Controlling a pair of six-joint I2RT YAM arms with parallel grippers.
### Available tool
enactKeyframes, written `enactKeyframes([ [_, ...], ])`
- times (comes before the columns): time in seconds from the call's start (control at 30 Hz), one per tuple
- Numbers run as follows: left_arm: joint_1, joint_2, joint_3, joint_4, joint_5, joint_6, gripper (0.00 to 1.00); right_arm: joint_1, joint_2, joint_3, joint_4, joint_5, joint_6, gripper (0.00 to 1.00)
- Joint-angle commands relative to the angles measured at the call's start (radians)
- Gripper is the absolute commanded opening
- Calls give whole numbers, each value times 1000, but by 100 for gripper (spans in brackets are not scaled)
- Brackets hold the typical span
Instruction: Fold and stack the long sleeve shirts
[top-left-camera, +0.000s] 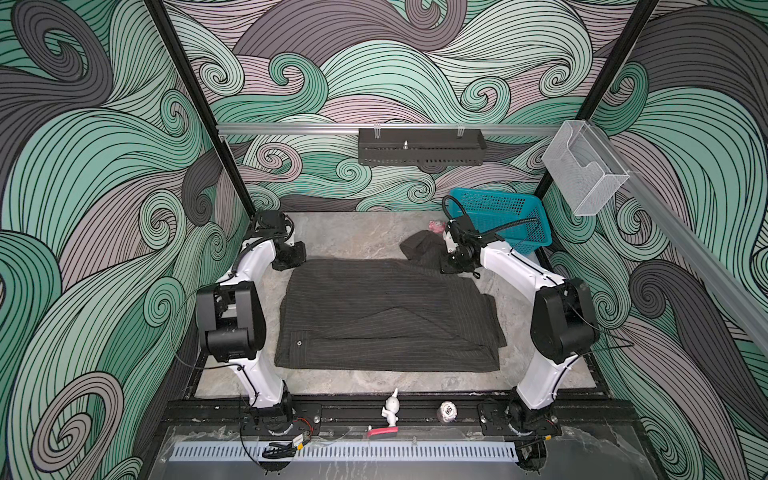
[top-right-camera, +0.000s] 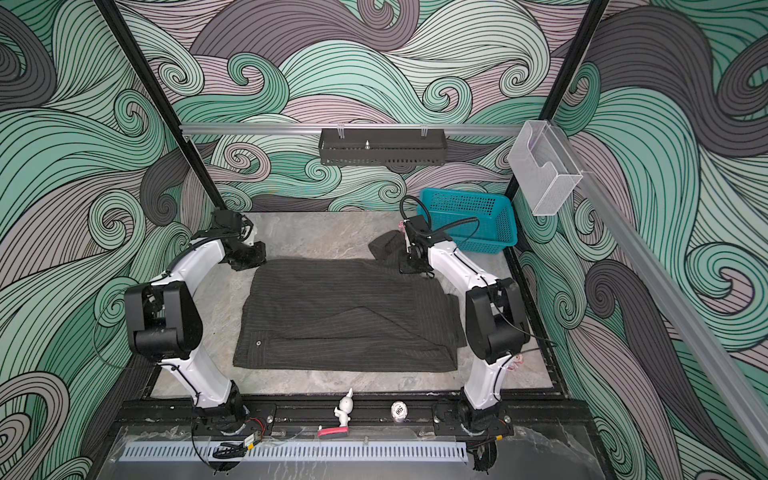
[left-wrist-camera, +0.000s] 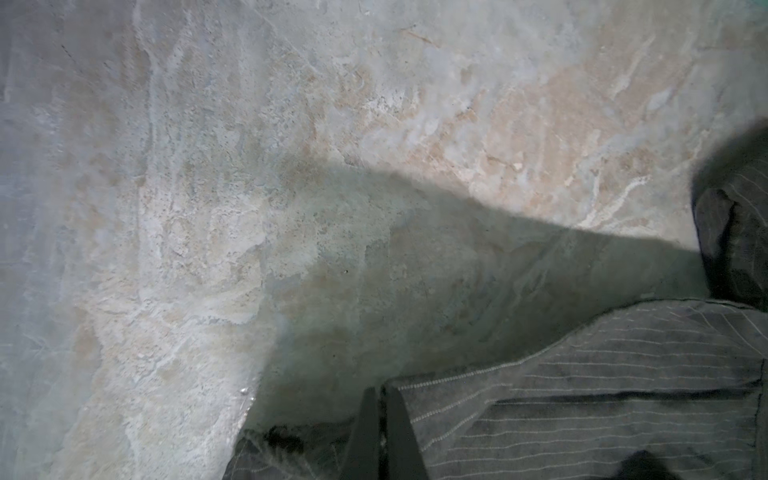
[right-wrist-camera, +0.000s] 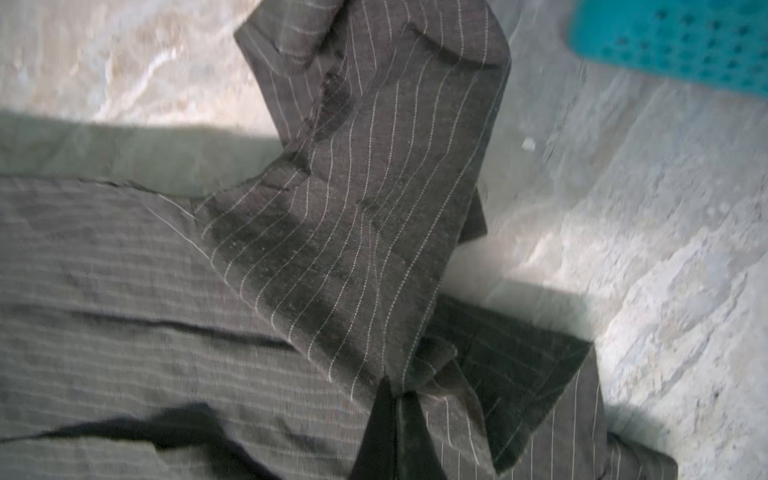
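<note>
We see shirt (top-left-camera: 390, 316) lying mostly flat in middle of worktop (top-left-camera: 345, 232), between both arms. One sleeve (top-left-camera: 419, 247) sticks out at far right corner, near basket (top-left-camera: 511, 220) but apart from it. Left tool (left-wrist-camera: 381, 390) clenched, pinching far left edge of shirt. Right tool (right-wrist-camera: 395, 382) clenched too, pinching fold at near end of sleeve. We see both tools down low, right at cloth.
</note>
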Motion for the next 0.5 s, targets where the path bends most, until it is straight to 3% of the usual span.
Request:
enactKeyframes([
  [0.0, 5, -101, -83, 76, 21, 59, 0, 14, -86, -80, 7, 39, -22, 0],
  [0.47, 3, -269, -310, 71, -118, 105, 0, 13, -369, -347, -72, 109, -38, 0],
])
